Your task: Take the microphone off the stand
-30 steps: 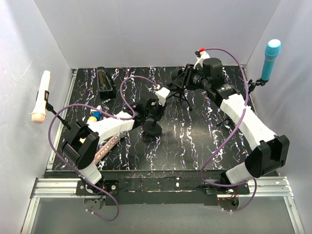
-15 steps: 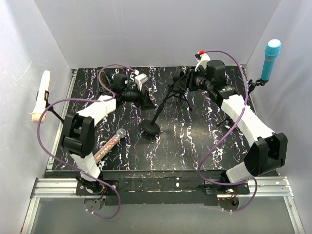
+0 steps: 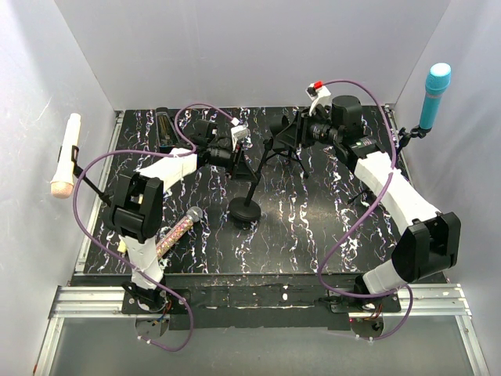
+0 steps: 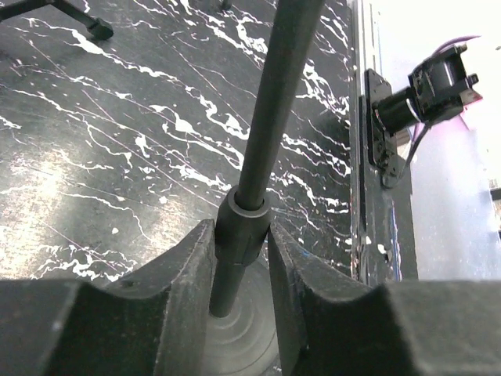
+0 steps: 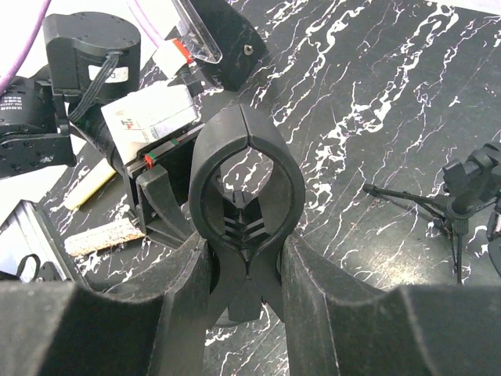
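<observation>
Black pole (image 4: 262, 157) pinched in my left fingers (image 4: 184, 274) to steady the stand (image 3: 245, 210); right fingers (image 5: 180, 298) clamp the empty clip (image 5: 244, 168), mic (image 3: 178, 229) is off.

Plain white walls (image 3: 235, 47) on three sides, black white-veined tabletop (image 3: 290, 235), aluminium rail (image 3: 446, 299) along near edge

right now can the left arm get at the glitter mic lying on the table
Probably not yet. The left pincer is closed on the stand pole, so it would have to let go first. Otherwise the glitter mic lies bare on the table beside that arm, nothing over it.
</observation>
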